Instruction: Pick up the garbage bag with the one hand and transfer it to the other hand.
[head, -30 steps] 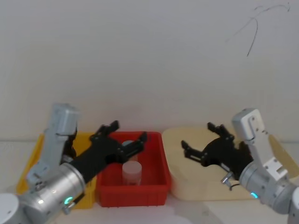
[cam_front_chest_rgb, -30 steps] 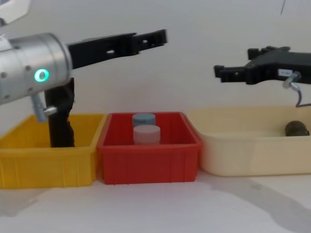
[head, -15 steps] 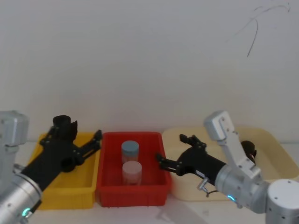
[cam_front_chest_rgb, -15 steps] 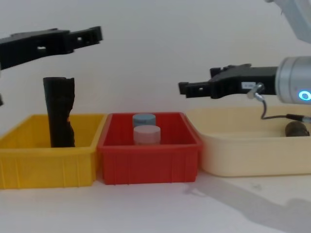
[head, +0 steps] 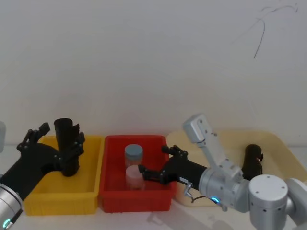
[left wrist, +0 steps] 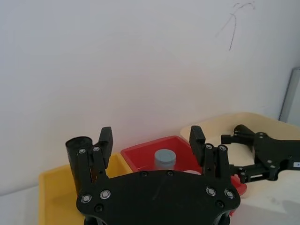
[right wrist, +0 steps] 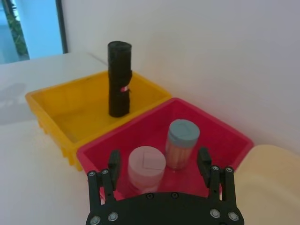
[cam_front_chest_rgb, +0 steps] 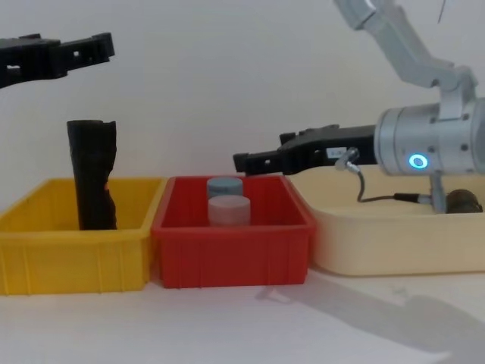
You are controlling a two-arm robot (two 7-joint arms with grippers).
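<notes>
The garbage bag (right wrist: 119, 79), a black roll with a red-and-white band, stands upright at the back of the yellow bin (right wrist: 65, 112). The head view has the garbage bag (head: 67, 149) between the spread fingers of my left gripper (head: 62, 133). From the chest, that left gripper (cam_front_chest_rgb: 102, 47) hangs open well above the bag (cam_front_chest_rgb: 92, 186), not touching it. In the left wrist view the left gripper (left wrist: 151, 137) is open and one finger partly hides the bag (left wrist: 74, 151). My right gripper (head: 153, 160) hovers open over the red bin (head: 165, 191); the right gripper (cam_front_chest_rgb: 242, 161) holds nothing.
The red bin holds a blue-lidded jar (head: 134, 152) and a pink-lidded jar (head: 135, 173) right under the right gripper (right wrist: 159, 158). A cream tray (head: 283, 143) on the right holds another black roll (head: 253, 160). A white wall stands close behind the bins.
The left gripper has drawn back leftward from over the red bin to above the yellow bin. The right gripper has swung left from the cream tray to over the red bin.
</notes>
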